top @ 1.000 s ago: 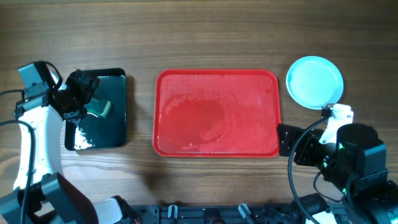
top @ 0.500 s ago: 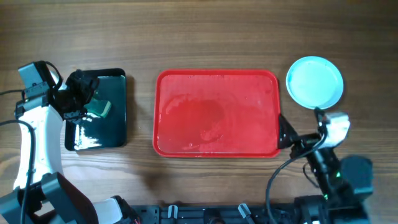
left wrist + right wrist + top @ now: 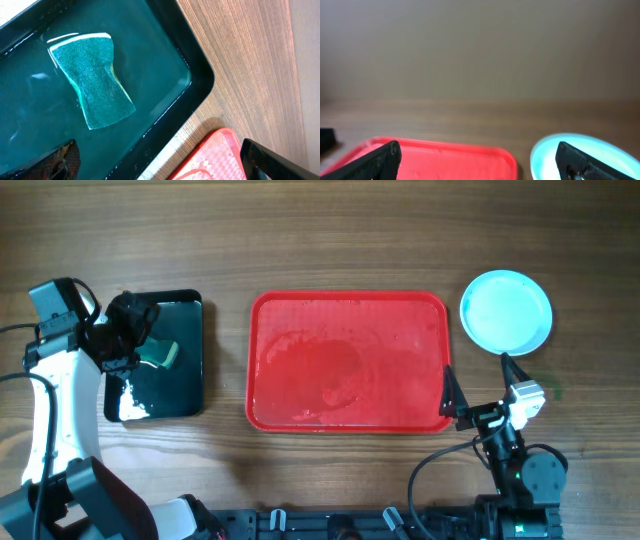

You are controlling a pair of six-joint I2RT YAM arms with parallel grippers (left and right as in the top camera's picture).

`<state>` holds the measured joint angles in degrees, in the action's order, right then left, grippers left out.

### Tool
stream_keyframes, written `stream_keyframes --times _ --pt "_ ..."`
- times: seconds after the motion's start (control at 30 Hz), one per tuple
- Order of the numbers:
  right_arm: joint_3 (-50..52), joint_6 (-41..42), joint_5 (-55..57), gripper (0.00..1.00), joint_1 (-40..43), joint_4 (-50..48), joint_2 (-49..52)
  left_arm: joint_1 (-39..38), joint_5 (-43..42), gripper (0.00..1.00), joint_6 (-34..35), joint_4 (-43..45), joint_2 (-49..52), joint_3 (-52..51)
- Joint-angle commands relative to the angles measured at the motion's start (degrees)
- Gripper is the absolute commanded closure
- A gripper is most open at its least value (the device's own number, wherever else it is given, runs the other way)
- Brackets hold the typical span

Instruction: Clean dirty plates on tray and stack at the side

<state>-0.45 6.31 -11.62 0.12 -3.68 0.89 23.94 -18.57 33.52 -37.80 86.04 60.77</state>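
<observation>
Left arm: white shell links, black joints, thin black cable alongside. Left gripper: matte black. Right arm: black housings, looping black cables, small white block with green speck at wrist. Right gripper: black pointed fingers.

Red tray left, cyan plate right (jaws spread wide).

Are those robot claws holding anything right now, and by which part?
Nothing is held: left gripper open above the sponge, right gripper open and empty.
</observation>
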Motion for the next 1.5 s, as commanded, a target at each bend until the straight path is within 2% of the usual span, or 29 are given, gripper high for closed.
stream_keyframes --times 0.0,0.07,0.13,0.83,0.93,1.03,1.1,1.17,1.33,1.47 --pt "0.1 -1.8 8.3 0.0 0.2 3.7 -0.7 0.2 -0.4 0.0 -0.3 0.0 0.0 0.3" --pt "0.1 -10.5 8.2 0.0 -0.3 3.7 -0.7 0.2 -0.4 0.0 -0.3 0.0 0.0 0.3" --pt "0.1 -13.7 8.2 0.0 -0.9 3.7 -0.7 0.2 -0.4 0.0 -0.3 0.0 0.0 0.3" --pt "0.1 -13.7 8.0 0.0 -1.0 3.7 -0.7 0.2 1.1 0.0 -0.3 -0.5 0.0 0.3" --pt "0.1 -13.7 8.0 0.0 -1.0 3.7 -0.7 -0.5 -1.1 0.0 -0.4 -1.5 0.3 0.3" --pt "0.1 -13.7 8.0 0.0 -1.0 3.7 -0.7 -5.2 -0.9 0.0 -11.0 -1.3 0.4 0.3" --pt "0.1 -13.7 8.0 0.0 -1.0 3.7 -0.7 -10.4 -0.9 0.0 -20.6 -1.1 0.4 0.3" --pt "0.1 -13.7 8.0 0.0 -1.0 3.7 -0.7 -13.4 -0.9 0.0 -24.3 -0.4 0.4 0.3" --pt "0.1 -13.7 8.0 0.0 -1.0 3.7 -0.7 -18.7 2.7 0.0 -24.4 -0.4 -2.3 0.2" --pt "0.1 -13.7 8.0 0.0 -1.0 3.7 -0.7 -23.9 7.0 0.0 -24.4 0.3 -14.8 -4.5"
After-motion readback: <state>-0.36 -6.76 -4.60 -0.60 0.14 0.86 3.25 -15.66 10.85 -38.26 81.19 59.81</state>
